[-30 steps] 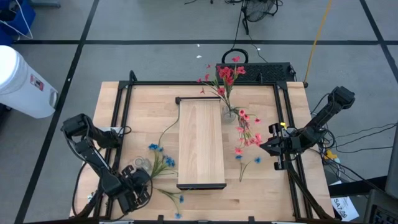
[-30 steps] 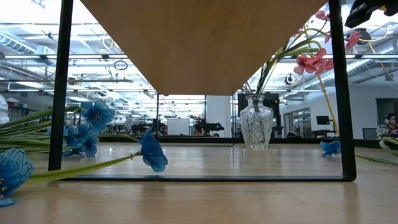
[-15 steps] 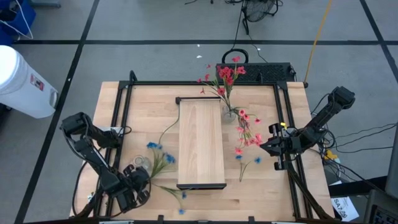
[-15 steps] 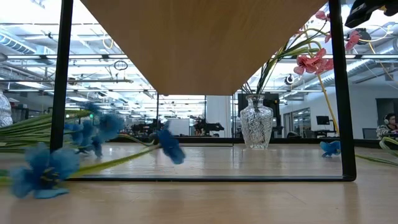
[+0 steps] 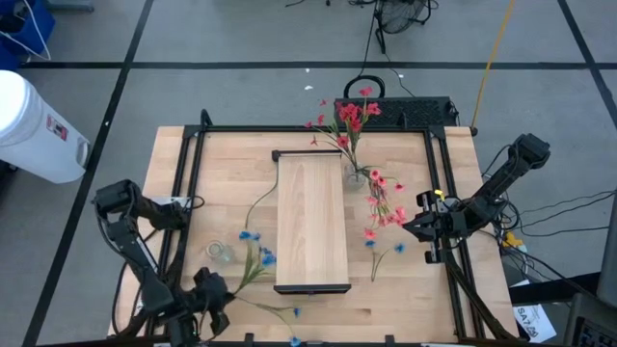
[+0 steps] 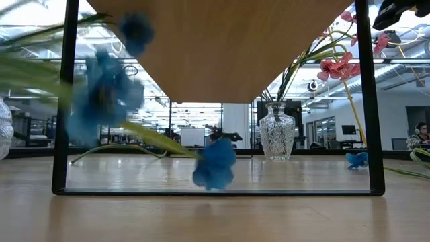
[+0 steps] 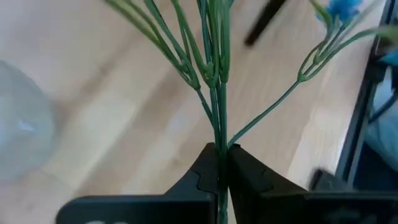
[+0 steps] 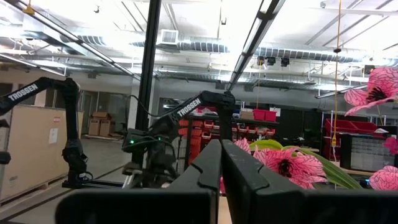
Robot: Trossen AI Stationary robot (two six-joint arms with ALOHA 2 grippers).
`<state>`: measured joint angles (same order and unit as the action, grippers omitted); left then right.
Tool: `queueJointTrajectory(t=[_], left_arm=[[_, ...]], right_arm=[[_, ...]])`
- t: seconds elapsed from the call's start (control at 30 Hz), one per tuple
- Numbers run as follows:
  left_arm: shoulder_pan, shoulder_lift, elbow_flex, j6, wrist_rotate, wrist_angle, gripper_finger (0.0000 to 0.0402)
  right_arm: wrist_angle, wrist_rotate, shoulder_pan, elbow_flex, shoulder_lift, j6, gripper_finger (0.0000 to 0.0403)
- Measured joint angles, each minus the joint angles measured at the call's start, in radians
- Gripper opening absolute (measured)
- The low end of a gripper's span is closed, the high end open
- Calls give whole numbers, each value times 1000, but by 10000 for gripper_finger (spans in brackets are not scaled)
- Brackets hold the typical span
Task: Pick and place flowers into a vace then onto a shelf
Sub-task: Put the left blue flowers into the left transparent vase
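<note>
The long pale wood plank shelf (image 5: 311, 222) stands on black legs in the middle of the wooden tabletop (image 5: 193, 173). Near its front left corner, the left gripper (image 7: 221, 163) has its dark fingers pressed together on the thin green stems of a spray of blue-blossomed artificial flowers (image 5: 256, 262); the wrist view shows the stems pinched right at the fingertips and fanning out beyond them. In the low view this blue spray (image 6: 107, 101) is blurred, so whether it hangs clear of the tabletop cannot quite be told. A small clear glass vessel (image 5: 219, 253) sits left of the shelf, just beside the blue spray. At the shelf's far right corner a clear patterned glass vase (image 6: 277, 134) holds red-pink blossomed sprays (image 5: 351, 118), and more red-pink sprays (image 5: 384, 207) lean out of it above the tabletop to the shelf's right. The right gripper (image 5: 410, 225) waits right of the shelf, near those leaning sprays, fingers closed on nothing visible.
</note>
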<state>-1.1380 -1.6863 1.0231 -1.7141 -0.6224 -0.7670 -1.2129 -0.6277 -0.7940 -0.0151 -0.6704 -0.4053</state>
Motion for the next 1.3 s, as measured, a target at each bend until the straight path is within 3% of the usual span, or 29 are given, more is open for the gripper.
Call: queueJointTrajectory(t=[0.3,0.43,0.63,0.83,1.17,1.3], left_arm=[[-57,1,125,-191,-34,-411,16],[-64,1,207,-250,41,-595,16],[-66,4,348,-284,39,-807,16],[-57,48,362,-208,-149,-807,16],[-21,50,339,-68,-739,-801,16],[27,50,292,-51,-839,-802,16]], right_arm=[[0,0,0,0,0,0,8],[0,0,0,0,0,0,8],[0,0,0,0,0,0,8],[1,0,0,0,0,0,8],[24,0,0,0,0,0,8],[23,0,0,0,0,0,8]])
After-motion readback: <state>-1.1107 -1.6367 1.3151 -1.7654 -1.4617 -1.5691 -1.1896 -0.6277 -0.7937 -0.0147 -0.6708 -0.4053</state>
